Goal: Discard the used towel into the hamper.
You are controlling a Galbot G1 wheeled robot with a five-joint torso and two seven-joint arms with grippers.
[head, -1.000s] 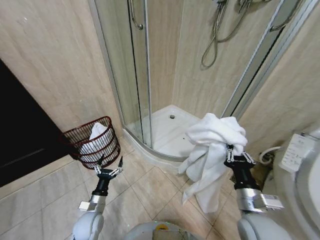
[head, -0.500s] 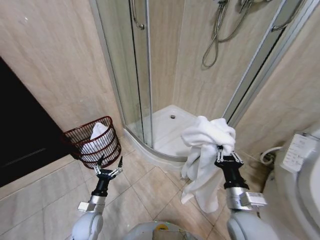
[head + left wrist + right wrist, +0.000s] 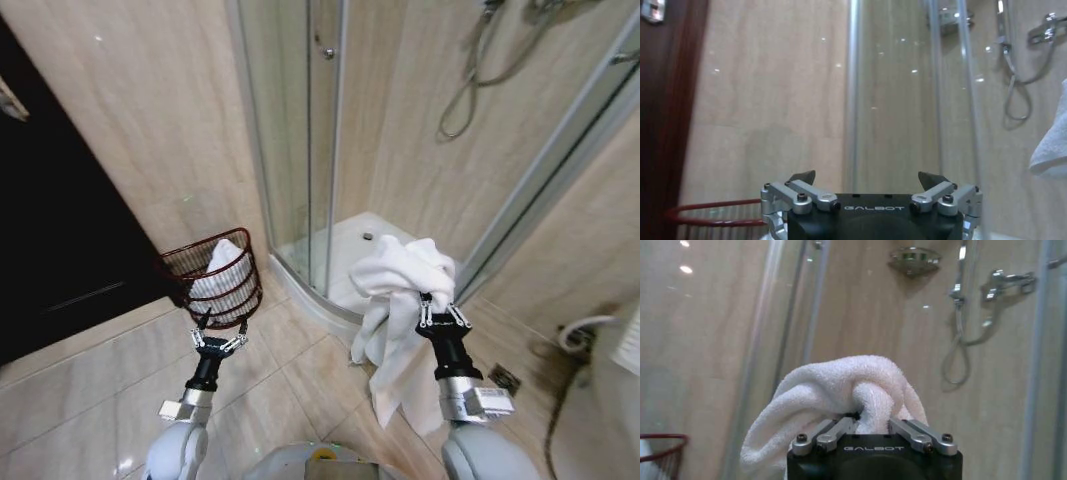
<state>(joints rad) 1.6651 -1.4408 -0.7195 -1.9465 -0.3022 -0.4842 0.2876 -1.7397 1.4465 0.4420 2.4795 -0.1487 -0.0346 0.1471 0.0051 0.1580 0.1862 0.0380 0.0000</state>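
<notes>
Roughly, by size:

Shower enclosure (image 3: 320, 150): glass door standing between the two grippers in the head view; best kept clear of during any swing across.

Floor (image 3: 90, 390): beige tile, open between robot and basket; room to close in before releasing.

Towel (image 3: 400, 300): white, bunched over the right gripper, long tail hanging low toward the tiles; well apart from the basket, so not yet ready to drop. Worth carrying high enough that the tail clears the rim rather than dragging against it.

Hamper (image 3: 200, 262): dark red openwork basket on the floor by the dark doorway, ahead and to the left; white cloth already inside. Best approached from above the centre of the opening, since looks light and likely to tip if nudged.

Right gripper (image 3: 441, 318): clamped narrow on a fold of the towel; grip looks sound, no reason to loosen before sitting over the opening.

Left gripper (image 3: 220, 335): spread wide, holding nothing, near the hamper's front; best held out of the towel's path.
</notes>
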